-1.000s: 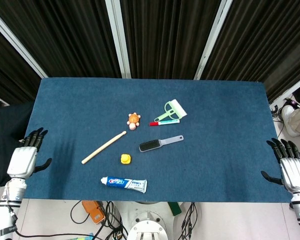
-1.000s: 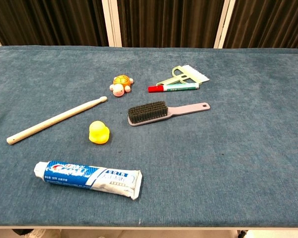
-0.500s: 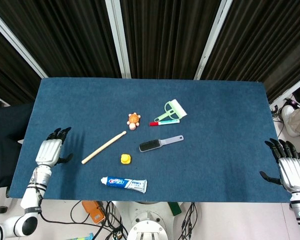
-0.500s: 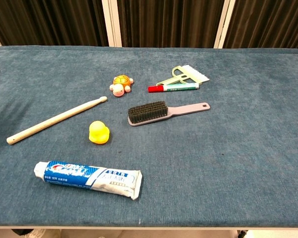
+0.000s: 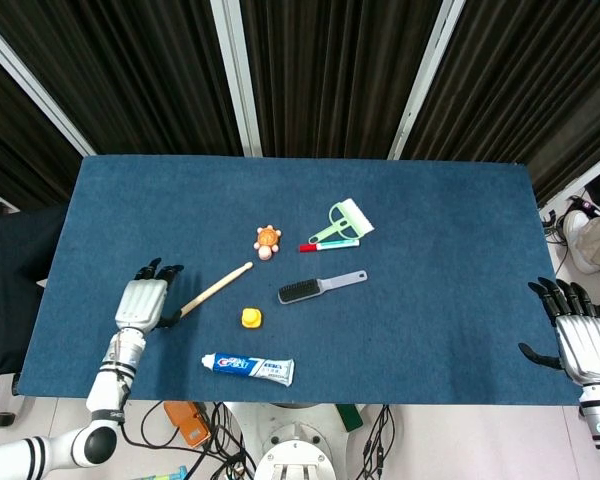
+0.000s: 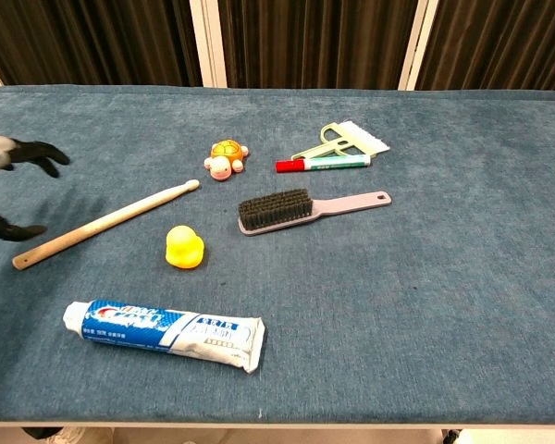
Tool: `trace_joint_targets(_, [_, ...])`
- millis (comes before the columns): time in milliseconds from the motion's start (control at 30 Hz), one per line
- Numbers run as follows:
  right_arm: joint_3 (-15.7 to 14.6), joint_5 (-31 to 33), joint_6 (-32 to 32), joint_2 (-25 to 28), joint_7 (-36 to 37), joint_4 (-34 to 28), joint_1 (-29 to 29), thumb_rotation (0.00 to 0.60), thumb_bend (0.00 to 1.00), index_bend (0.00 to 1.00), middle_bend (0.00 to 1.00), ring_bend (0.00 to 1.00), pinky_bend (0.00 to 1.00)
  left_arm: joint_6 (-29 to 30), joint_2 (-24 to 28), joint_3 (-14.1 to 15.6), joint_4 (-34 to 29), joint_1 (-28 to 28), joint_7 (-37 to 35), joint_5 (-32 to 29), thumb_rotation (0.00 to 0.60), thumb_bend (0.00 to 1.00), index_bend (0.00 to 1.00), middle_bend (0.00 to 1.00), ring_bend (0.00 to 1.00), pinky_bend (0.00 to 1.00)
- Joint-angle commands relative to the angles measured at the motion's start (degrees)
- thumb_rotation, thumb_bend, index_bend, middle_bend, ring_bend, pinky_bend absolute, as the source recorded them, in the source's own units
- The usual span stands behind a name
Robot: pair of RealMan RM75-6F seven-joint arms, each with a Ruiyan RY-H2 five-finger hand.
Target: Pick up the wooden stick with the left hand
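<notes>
The wooden stick (image 5: pixel 217 290) (image 6: pixel 106 223) lies slanted on the blue table, thin tip toward the orange turtle toy. My left hand (image 5: pixel 144 300) (image 6: pixel 9 180) hovers at the stick's near left end with fingers spread and nothing in it; in the chest view its dark fingers, thumb and part of the pale hand show at the left edge. Whether the thumb touches the stick end I cannot tell. My right hand (image 5: pixel 580 335) rests open at the table's right front edge, far from the stick.
Near the stick are a yellow duck (image 5: pixel 250 318), a toothpaste tube (image 5: pixel 247 367), an orange turtle toy (image 5: pixel 268 241), a black-bristled brush (image 5: pixel 320 287), a red-capped marker (image 5: pixel 329 244) and a green scraper (image 5: pixel 342 221). The table's front edge (image 5: pixel 280 400) runs below.
My left hand has travelled right from the table's left edge to the stick's near end. The stick and the right hand have stayed put.
</notes>
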Motion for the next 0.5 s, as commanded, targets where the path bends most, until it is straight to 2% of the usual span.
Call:
trace_joint_targets(33, [0.0, 0.0, 0.0, 0.0, 0.0, 0.0, 0.0, 0.6, 0.29, 0.16, 0.14, 0.08, 0.0, 0.2, -2.6, -0.6, -0.1, -2.3, 2.8, -2.4, 0.6, 0.23, 0.2, 0.24, 0.04, 0.15])
trace_joint_targets(233, [-0.2, -0.2, -0.2, 0.0, 0.1, 0.0, 0.1, 0.6, 0.29, 0.16, 0.14, 0.08, 0.0, 0.6, -5.7, -1.2, 3.0, -4.3, 4.1, -4.1, 0.6, 0.23, 0.28, 0.34, 0.08, 0.15])
trace_joint_targets(500, [-0.2, -0.2, -0.4, 0.1, 0.0, 0.0, 0.2, 0.6, 0.29, 0.16, 0.14, 0.08, 0.0, 1.3, -7.8, -1.2, 5.8, -5.3, 4.4, -5.8, 0.6, 0.23, 0.31, 0.39, 0.12, 0.15])
